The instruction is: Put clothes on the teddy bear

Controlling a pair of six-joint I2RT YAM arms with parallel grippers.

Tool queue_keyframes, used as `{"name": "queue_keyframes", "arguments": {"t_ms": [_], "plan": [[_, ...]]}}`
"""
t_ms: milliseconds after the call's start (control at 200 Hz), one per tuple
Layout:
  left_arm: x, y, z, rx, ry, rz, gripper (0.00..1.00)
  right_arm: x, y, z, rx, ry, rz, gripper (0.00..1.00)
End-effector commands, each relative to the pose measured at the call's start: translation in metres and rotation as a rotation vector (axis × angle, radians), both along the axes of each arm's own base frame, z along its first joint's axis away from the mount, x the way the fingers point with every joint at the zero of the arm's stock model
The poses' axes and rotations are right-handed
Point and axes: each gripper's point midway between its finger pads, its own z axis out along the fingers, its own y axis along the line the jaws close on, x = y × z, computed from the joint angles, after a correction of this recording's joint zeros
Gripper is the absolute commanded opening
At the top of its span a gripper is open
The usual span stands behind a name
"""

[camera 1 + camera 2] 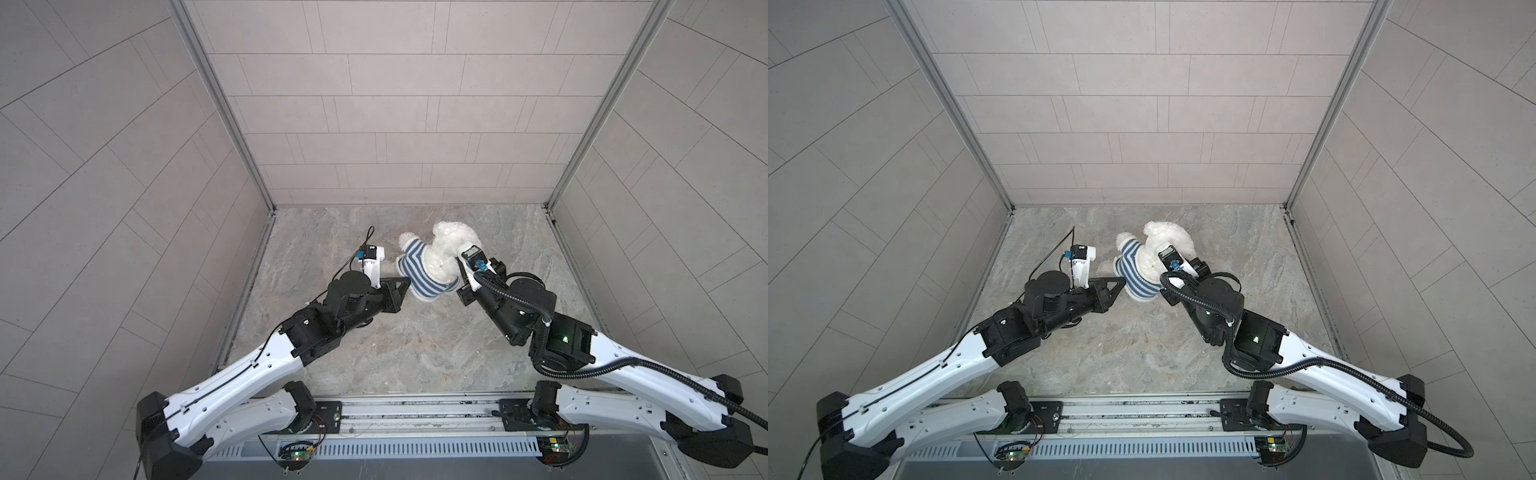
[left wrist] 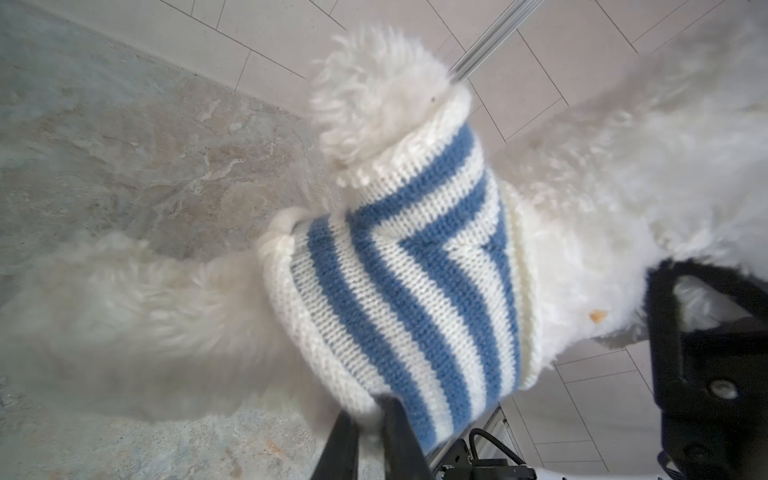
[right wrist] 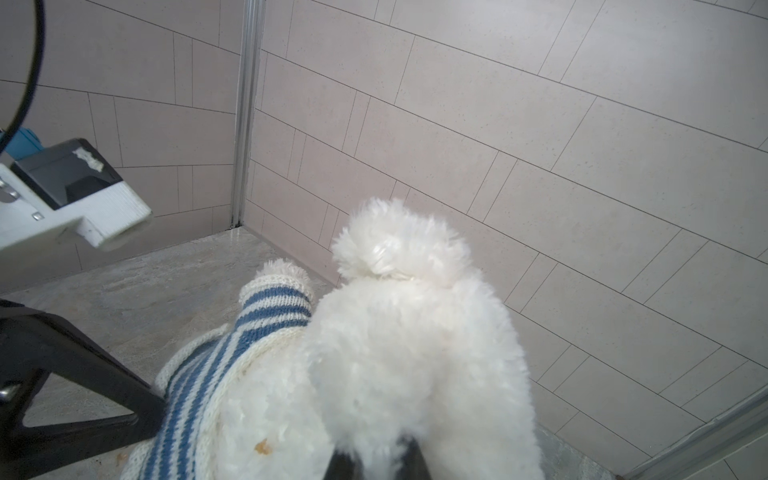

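Note:
The teddy bear [image 1: 451, 243] [image 1: 1168, 237], fluffy and white, lies at the back middle of the table in both top views. It wears a blue-and-white striped shirt [image 1: 424, 275] [image 2: 407, 270], and one paw [image 2: 374, 104] pokes out of a sleeve. My left gripper [image 2: 370, 417] [image 1: 406, 284] is shut on the shirt's white hem at the bear's lower side. My right gripper [image 3: 376, 457] is shut on the fur of the bear's head [image 3: 415, 353]. In the top views its wrist camera [image 1: 471, 253] hides its tips.
The marbled grey tabletop [image 1: 415, 353] is boxed in by tiled walls on three sides, with aluminium corner posts [image 1: 266, 199] [image 1: 552, 199]. A metal rail [image 1: 415, 411] with both arm bases runs along the front edge. The left wrist camera [image 3: 70, 195] hangs near the bear.

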Motion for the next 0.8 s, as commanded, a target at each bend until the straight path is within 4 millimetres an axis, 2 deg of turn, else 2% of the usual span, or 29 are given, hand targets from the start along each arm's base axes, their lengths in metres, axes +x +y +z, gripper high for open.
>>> {"name": "queue_keyframes", "arguments": {"t_ms": [0, 115, 270, 476, 621, 796], "plan": [[0.000, 0.005, 0.006, -0.042, -0.012, 0.021, 0.09, -0.002, -0.005, 0.026, 0.068, -0.050, -0.003, 0.00], [-0.001, 0.015, -0.010, -0.012, 0.013, 0.038, 0.00, -0.003, -0.012, 0.030, 0.089, -0.064, -0.022, 0.00], [0.007, 0.035, -0.041, -0.004, 0.080, 0.078, 0.00, -0.005, -0.017, 0.035, 0.091, -0.073, -0.031, 0.00], [0.016, 0.051, -0.060, 0.003, 0.109, 0.126, 0.00, -0.005, -0.017, 0.036, 0.092, -0.073, -0.026, 0.00], [0.018, 0.048, -0.063, -0.020, 0.113, 0.117, 0.00, -0.005, -0.017, 0.038, 0.095, -0.075, -0.026, 0.00], [0.013, 0.037, -0.045, -0.066, 0.057, 0.048, 0.00, -0.005, -0.012, 0.037, 0.085, -0.073, -0.008, 0.00]]}}
